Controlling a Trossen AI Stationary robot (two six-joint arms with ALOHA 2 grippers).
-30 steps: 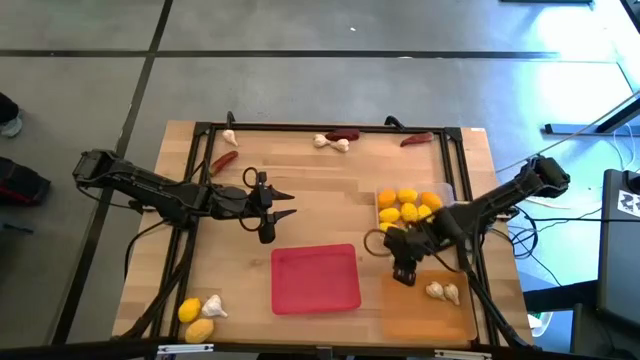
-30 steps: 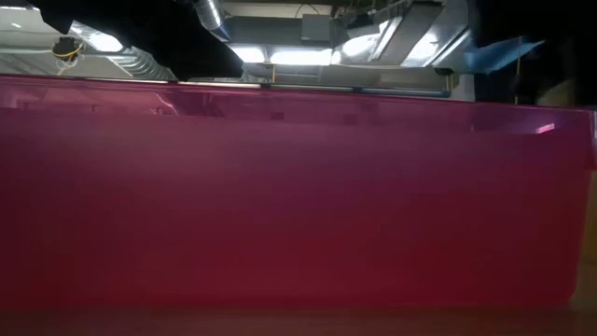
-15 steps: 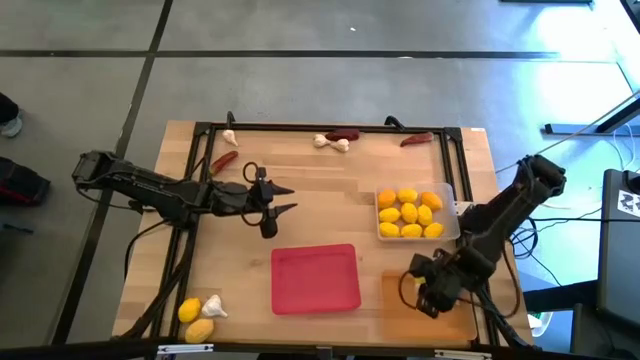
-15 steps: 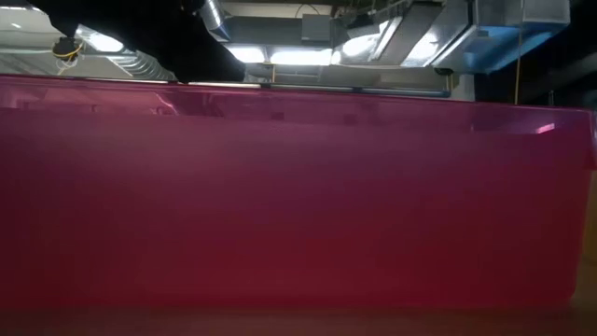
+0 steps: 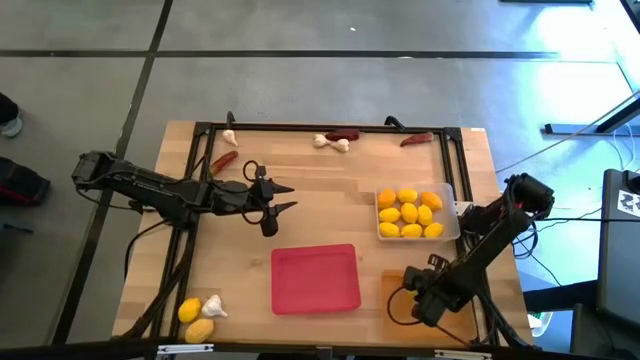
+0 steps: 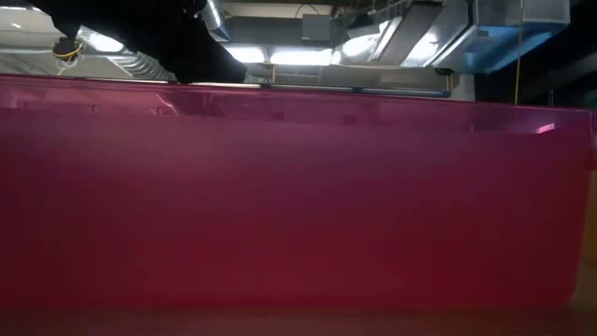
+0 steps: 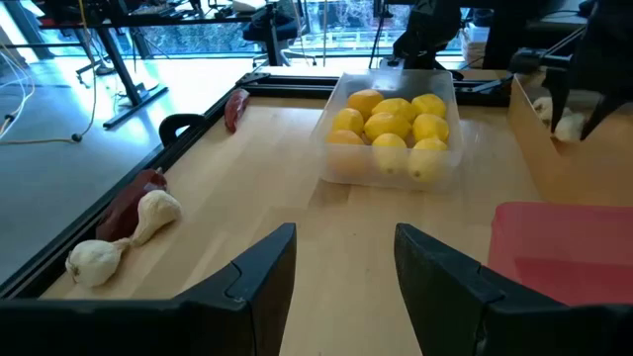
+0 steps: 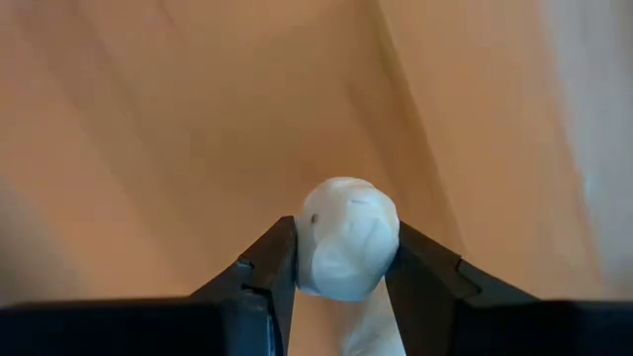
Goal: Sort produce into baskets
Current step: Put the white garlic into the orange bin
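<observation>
My right gripper (image 5: 420, 305) is low over the translucent orange tray (image 5: 395, 318) at the table's near right and is shut on a whitish garlic bulb (image 8: 346, 247). The clear tray (image 5: 452, 224) holds several yellow lemons (image 5: 408, 213). The red tray (image 5: 316, 278) sits at the near middle. My left gripper (image 5: 287, 198) is open and touches nothing left of the table's centre. Loose garlic (image 5: 332, 143) and dark red chilies (image 5: 222, 161) lie along the far edge. Two lemons (image 5: 194, 320) and a garlic bulb (image 5: 213, 305) lie at the near left corner. My right gripper pinches the garlic bulb's two opposite sides (image 8: 305, 259) between its two fingers. The orange tray's floor shows right behind the bulb. I cannot tell whether the bulb is lifted clear or rests on the tray.
A black metal frame (image 5: 200, 128) runs along the table's far and side edges. In the left wrist view two garlic bulbs (image 7: 119, 237) and a chili (image 7: 134, 193) lie by the frame. The red tray's wall (image 6: 298, 187) fills the low view. Bare wood lies between the trays and the far edge.
My right gripper has gone from beside the clear tray toward the table's near edge and down, ending over the orange tray, where it now covers the garlic bulbs that lay there.
</observation>
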